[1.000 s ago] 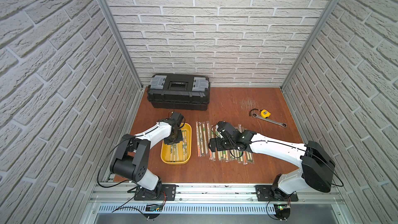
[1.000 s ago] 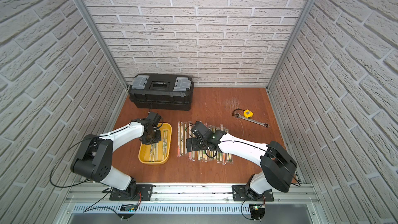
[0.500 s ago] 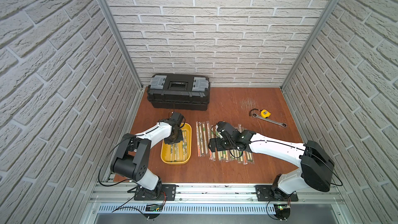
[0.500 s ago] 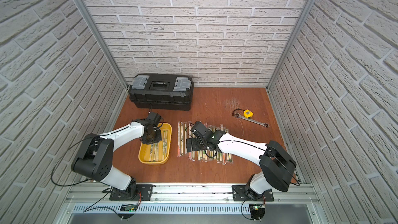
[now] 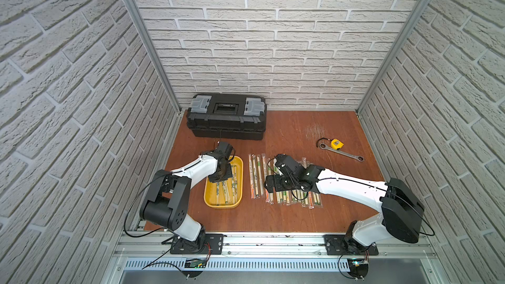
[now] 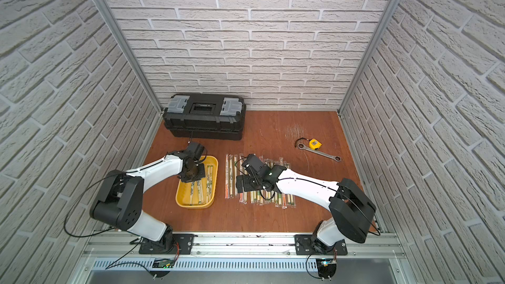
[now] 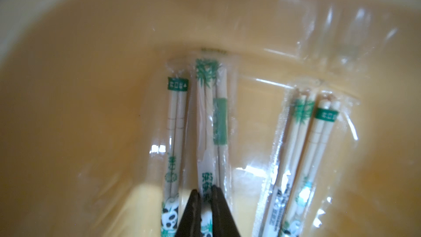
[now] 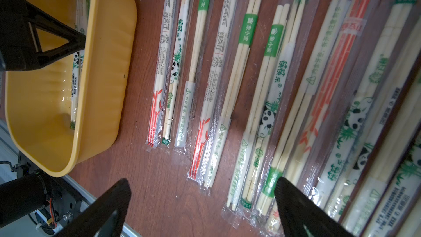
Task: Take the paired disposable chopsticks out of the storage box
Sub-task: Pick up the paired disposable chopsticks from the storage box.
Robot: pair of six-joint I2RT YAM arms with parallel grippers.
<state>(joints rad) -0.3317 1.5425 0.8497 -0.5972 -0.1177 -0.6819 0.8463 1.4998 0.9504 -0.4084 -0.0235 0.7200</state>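
The left gripper (image 7: 206, 193) is clenched, its black fingertips pinched on the bamboo-leaf pair (image 7: 209, 133), one of the thin pale paired disposable chopsticks in clear printed plastic sleeves. That pair lies on the floor of the shallow yellow plastic storage box (image 5: 222, 206), its end close to the end wall. A panda-print pair (image 7: 175, 133) lies just beside it, and two more pairs (image 7: 305, 147) lie apart near the other side. Many other sleeved pairs (image 5: 255, 176) lie in a row on the brown wooden table (image 5: 287, 222), beside the box. Above them the right gripper (image 8: 201, 181) hangs with its jaws spread wide, holding nothing. The risk I see is that the narrow pinch has caught mostly slippery film and not the sticks. On the lift the pair could then slide out, or hang tilted and knock the rim. The panda-print pair sits so close that its sleeve may be dragged up too. A catch on the wall could shift the light box. Compared with a second ago, the left jaws have closed further, from a narrow gap to a firm pinch. Both arms sit where they were in both top views, and the right jaws are as wide as before
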